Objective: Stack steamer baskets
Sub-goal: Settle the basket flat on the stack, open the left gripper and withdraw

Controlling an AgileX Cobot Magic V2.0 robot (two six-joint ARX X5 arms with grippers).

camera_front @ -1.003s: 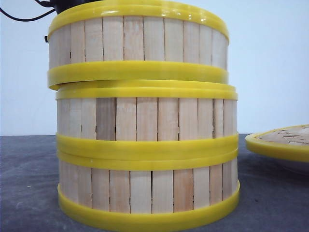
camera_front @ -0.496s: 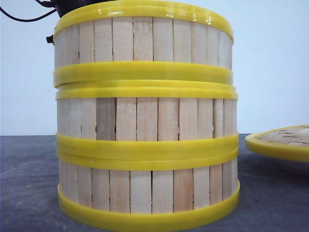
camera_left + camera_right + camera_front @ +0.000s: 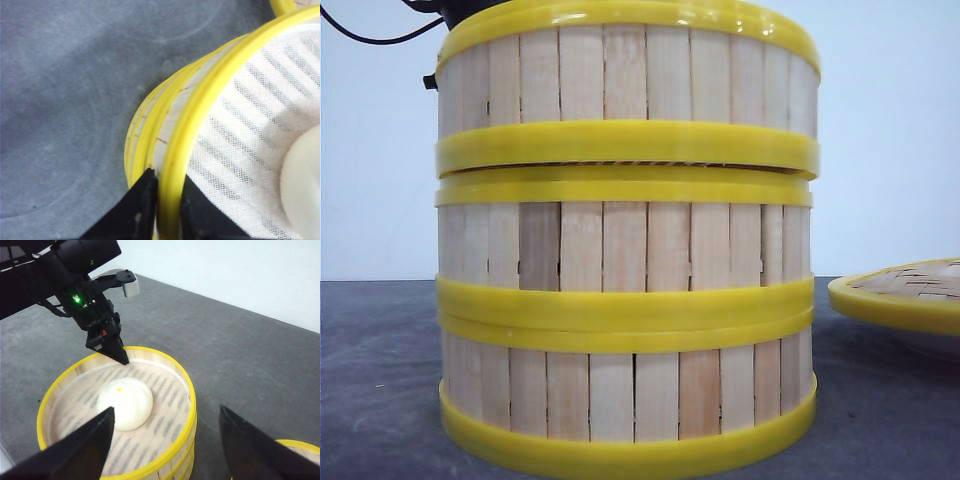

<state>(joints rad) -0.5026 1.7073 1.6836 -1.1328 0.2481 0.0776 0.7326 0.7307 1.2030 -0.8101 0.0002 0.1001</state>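
Note:
Three steamer baskets make one column close to the front camera. The bottom basket (image 3: 625, 395) and middle basket (image 3: 625, 245) sit flush. Over them is the top basket (image 3: 625, 85), a thin dark gap showing under its lower rim and its right side overhanging slightly. My left gripper (image 3: 167, 180) is shut on the top basket's yellow rim (image 3: 200, 107), one finger outside and one inside; the right wrist view shows it at the far rim (image 3: 120, 357). A white bun (image 3: 125, 402) lies on the striped liner inside. My right gripper (image 3: 166, 412) hovers open above the basket, holding nothing.
A flat woven lid with a yellow rim (image 3: 905, 295) lies on the grey table (image 3: 380, 380) to the right of the stack, its edge also showing in the right wrist view (image 3: 295, 447). A white wall stands behind.
The top basket, held by my left gripper, has shifted to the right over the stack and levelled out. The two lower baskets and the lid have not moved.

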